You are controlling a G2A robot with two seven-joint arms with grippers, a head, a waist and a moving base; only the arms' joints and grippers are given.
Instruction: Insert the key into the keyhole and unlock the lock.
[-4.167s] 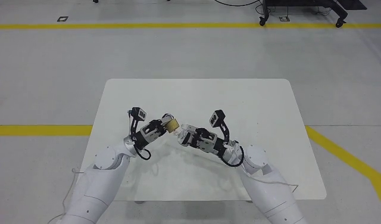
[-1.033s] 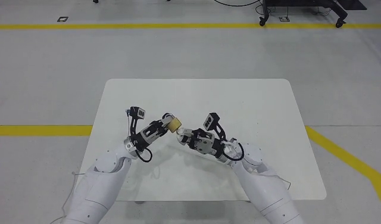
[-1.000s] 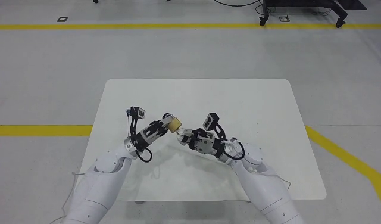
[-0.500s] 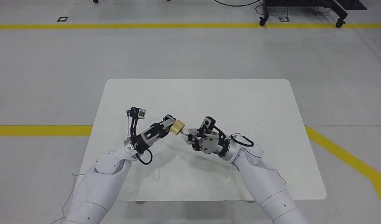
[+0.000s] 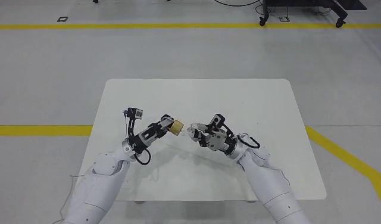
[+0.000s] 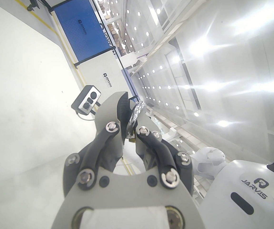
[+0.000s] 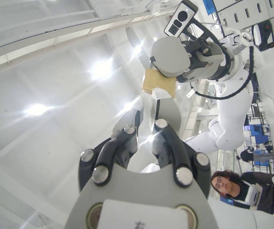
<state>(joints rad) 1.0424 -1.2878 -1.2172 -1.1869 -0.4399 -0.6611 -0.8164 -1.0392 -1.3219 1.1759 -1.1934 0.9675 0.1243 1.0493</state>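
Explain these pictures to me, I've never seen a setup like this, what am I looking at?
It is a two-armed robot at a white table. One picture looks down from above its arms; the other two come from a camera on each wrist. The left gripper holds a brass lock in the air. The right gripper is empty, pointed at the lock from close by.

White-shelled left arm and right arm, black wrist cables; left gripper, right gripper: grey fingers, black linkages, silver screws.
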